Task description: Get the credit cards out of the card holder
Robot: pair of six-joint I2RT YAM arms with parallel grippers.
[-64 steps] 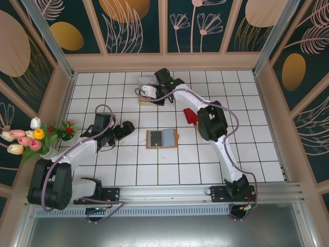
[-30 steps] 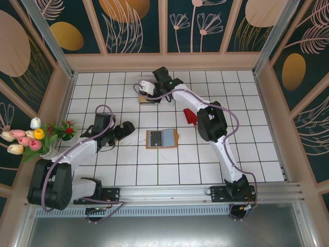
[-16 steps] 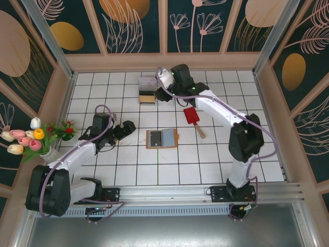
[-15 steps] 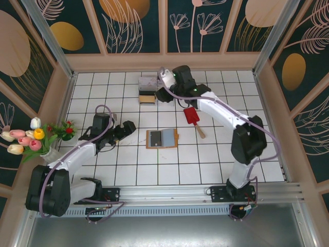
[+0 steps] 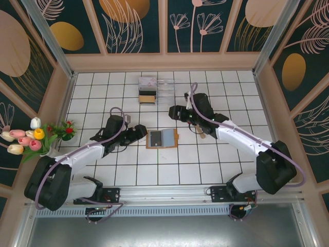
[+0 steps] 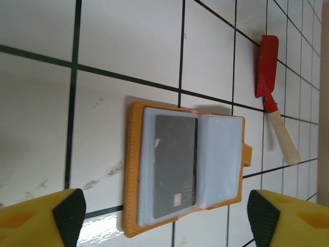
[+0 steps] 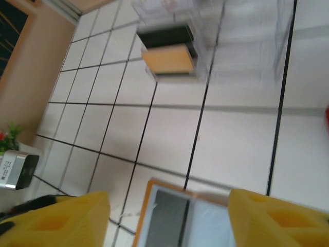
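Observation:
The card holder lies open on the tiles, tan-orange with grey-blue inner panels. One dark grey credit card sits in its left panel. My left gripper is just left of the holder, low over the tiles. In the wrist view its jaws stand open, the holder's near edge between the fingertips. My right gripper hangs above the holder's far right corner, open with nothing held. Its wrist view has the holder below the gripper.
A clear plastic box stands at the back with a tan piece and a dark piece stacked inside. A red spatula with a wooden handle lies right of the holder, partly under my right arm. Flowers stand at the left wall.
My right arm has swung from the clear box up and towards the card holder, and its jaws have opened. My left gripper has moved right, up to the holder's left edge.

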